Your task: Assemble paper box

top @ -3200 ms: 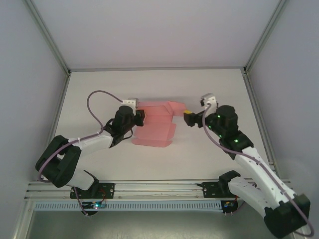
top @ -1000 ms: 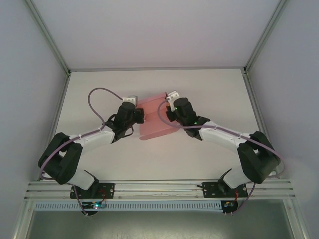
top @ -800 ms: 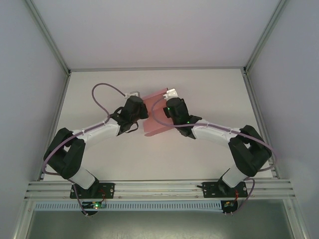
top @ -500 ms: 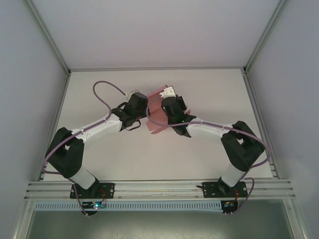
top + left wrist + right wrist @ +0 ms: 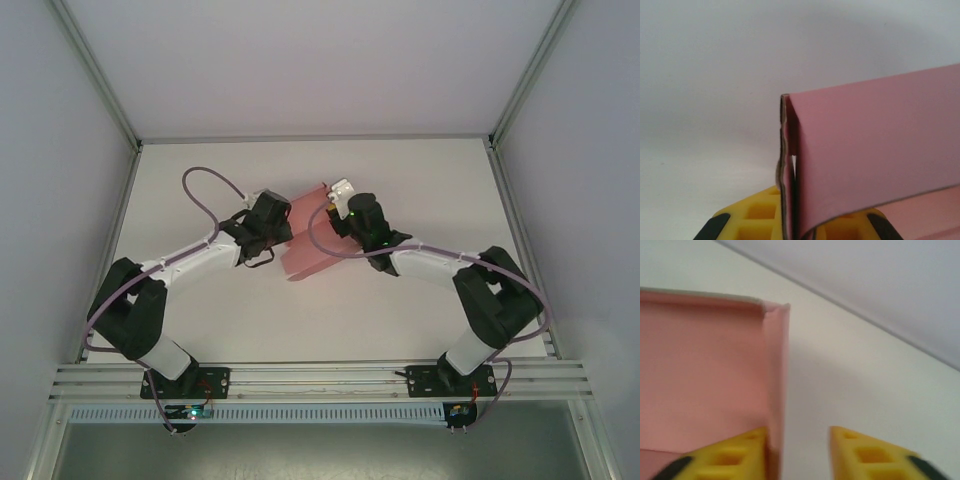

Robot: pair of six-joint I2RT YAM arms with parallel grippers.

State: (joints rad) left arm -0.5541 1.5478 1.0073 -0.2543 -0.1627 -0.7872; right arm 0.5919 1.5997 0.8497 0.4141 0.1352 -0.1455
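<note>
The pink paper box [image 5: 308,255], partly folded, hangs above the middle of the table between my two grippers. My left gripper [image 5: 283,226] is shut on its left edge. In the left wrist view, the doubled card edge [image 5: 787,165] stands clamped between the yellow fingers [image 5: 747,225], and a pink panel [image 5: 875,150] spreads to the right. My right gripper [image 5: 336,214] is at the box's right side and stands open. In the right wrist view, a folded pink wall [image 5: 776,380] rests against the inner side of the left finger [image 5: 730,457]. The gap to the right finger [image 5: 867,452] holds nothing.
The white table [image 5: 430,180] is closed in by white walls and metal posts at the back and sides. An aluminium rail [image 5: 320,375] runs along the near edge by the arm bases. A purple cable [image 5: 205,190] loops over the left arm.
My right gripper has opened and let go of the card, then drawn back slightly to the right. The box has settled lower and flatter. My left gripper keeps its hold.
</note>
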